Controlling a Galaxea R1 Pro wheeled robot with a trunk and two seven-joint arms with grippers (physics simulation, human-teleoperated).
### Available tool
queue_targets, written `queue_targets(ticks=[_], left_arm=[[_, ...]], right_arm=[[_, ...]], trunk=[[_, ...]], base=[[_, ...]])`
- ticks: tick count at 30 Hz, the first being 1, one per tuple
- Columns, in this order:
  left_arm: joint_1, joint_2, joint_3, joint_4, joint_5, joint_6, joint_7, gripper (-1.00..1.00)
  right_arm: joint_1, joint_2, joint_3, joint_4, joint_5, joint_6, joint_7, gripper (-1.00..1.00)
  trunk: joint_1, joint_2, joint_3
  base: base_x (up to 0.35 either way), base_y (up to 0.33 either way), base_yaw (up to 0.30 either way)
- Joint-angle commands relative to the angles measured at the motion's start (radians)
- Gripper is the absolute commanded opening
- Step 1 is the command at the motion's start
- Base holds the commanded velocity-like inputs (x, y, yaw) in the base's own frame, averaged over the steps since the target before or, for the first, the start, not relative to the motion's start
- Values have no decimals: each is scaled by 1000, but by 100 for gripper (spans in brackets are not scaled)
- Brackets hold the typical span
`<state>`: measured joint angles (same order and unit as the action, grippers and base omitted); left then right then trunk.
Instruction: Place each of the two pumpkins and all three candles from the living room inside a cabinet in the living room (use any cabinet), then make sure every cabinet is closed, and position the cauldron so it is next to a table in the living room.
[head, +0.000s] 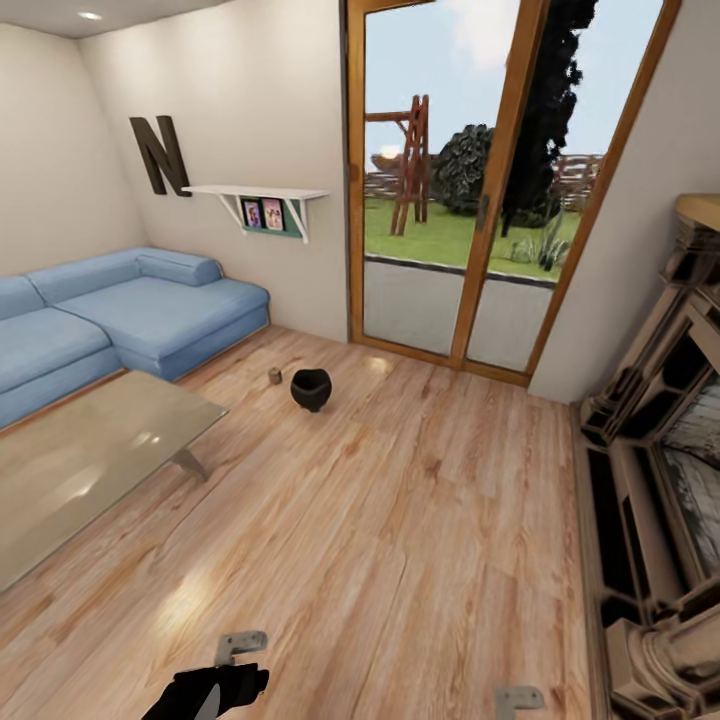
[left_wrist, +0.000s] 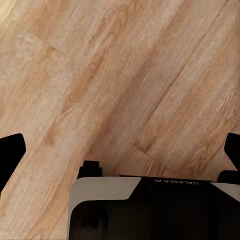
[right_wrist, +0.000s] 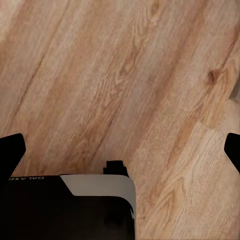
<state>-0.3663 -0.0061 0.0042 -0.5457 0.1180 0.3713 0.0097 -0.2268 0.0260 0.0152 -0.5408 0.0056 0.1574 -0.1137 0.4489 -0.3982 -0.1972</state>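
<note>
Both grippers, left gripper (left_wrist: 120, 150) and right gripper (right_wrist: 120, 150), spread wide over bare plank floor (head: 400, 520), holding nothing. Further off, beyond grey glass coffee table (head: 90, 460), small black cauldron (head: 311, 388) beside tiny stubby candle (head: 274, 376). Best approached squarely, slowly.

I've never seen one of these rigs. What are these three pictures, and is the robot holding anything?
These are simulator renders from a wheeled two-armed robot. The big picture comes from its head camera, looking down over a living room: a black cauldron stands on the wooden floor with a small object, perhaps a candle, beside it, near a glass-topped table and a blue sofa. The other two come from cameras on each wrist, looking along the fingers. The left gripper and right gripper are spread open over bare floor, holding nothing.
</note>
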Motion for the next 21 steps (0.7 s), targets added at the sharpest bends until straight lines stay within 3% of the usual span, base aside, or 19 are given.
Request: queue_targets(ticks=[1,21], left_arm=[[0,0,0,-2,9,6,1,100],[0,0,1,-2,9,6,1,100]], right_arm=[[0,0,2,-2,1,7,-4,100],[0,0,1,-2,-2,-24,-6,100]], trunk=[[1,-2,-2],[1,-2,-2]], base=[[326,-3,0],[328,0,0]])
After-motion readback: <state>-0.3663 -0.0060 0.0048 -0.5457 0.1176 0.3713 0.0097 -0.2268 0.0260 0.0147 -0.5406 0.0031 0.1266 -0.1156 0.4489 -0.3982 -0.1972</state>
